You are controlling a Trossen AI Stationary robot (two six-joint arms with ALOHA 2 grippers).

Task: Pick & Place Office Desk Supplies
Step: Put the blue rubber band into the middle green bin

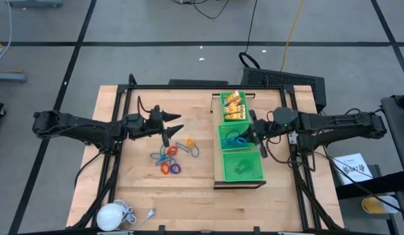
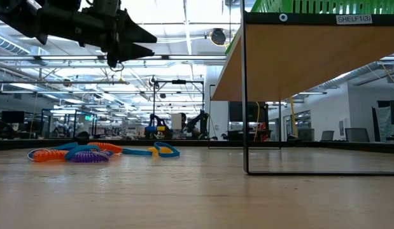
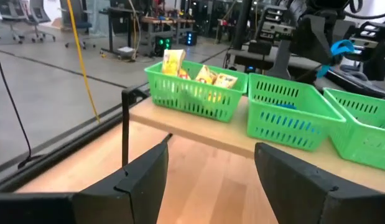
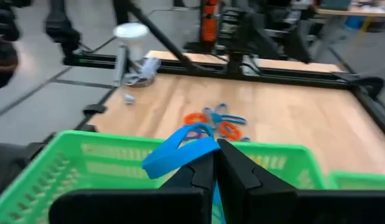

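A pile of office desk supplies (image 1: 172,158), thin red, orange, purple and blue rings, lies on the wooden table and also shows in the low view (image 2: 88,152). My left gripper (image 1: 177,125) hangs open high above and to the far side of that pile, pointing level toward the shelf, with nothing between its fingers (image 3: 142,180). Yellow packets (image 1: 233,106) fill the far green basket. My right gripper (image 1: 254,130) is shut on a blue ring (image 4: 180,151) over the middle basket (image 1: 226,145). My right gripper pinches the blue ring between its two fingertips at one end of the loop (image 4: 204,149). The fingers come from the table's right, nearly level. The ring's free end sticks out past the fingertips, lifted clear above the middle basket's rim (image 4: 117,146).
Three green baskets stand in a row on a wooden shelf (image 1: 239,184) on thin black legs (image 2: 246,95) at the table's middle right. The near basket (image 1: 243,166) is beside the middle one. A white round object with a cord (image 1: 113,215) lies at the near left corner.
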